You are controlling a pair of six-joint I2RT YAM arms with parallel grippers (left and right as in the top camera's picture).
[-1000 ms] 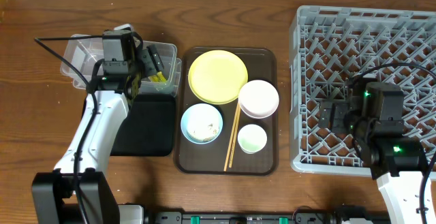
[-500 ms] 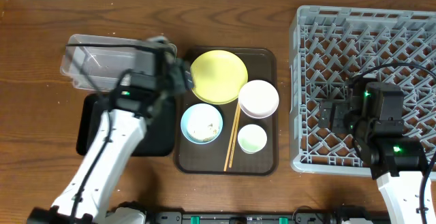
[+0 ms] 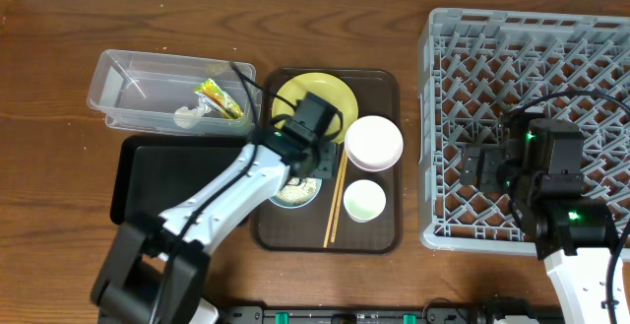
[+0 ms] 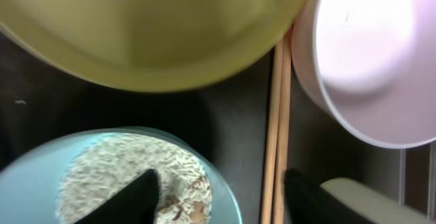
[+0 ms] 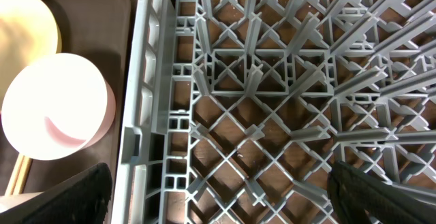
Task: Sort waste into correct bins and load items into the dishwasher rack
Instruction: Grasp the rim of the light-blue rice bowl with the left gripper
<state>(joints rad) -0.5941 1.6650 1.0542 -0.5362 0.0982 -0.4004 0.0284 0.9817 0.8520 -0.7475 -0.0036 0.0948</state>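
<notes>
My left gripper (image 4: 218,200) hangs low over the brown tray, jaws apart. One finger (image 4: 133,200) is above the rice scraps (image 4: 102,169) in the light blue bowl (image 4: 27,183); the other is past the chopsticks (image 4: 276,115), beside the pale cup (image 4: 368,200). The bowl's rim and the chopsticks lie between the jaws. The yellow plate (image 3: 320,93) and the pinkish-white bowl (image 3: 373,142) sit just behind. The yellow-green wrapper (image 3: 219,99) and the white tissue (image 3: 187,117) lie in the clear tub (image 3: 128,88). My right gripper (image 5: 218,203) is open above the grey dishwasher rack (image 5: 259,67).
The black tray (image 3: 167,181) lies in front of the clear tub, partly under my left arm. The brown serving tray (image 3: 379,235) holds all the dishes. The rack (image 3: 532,68) fills the right side of the table.
My left arm has swung right from the clear tub to the blue bowl on the brown tray, and its jaws have narrowed. The wrapper stays in the tub. The right arm has not moved.
</notes>
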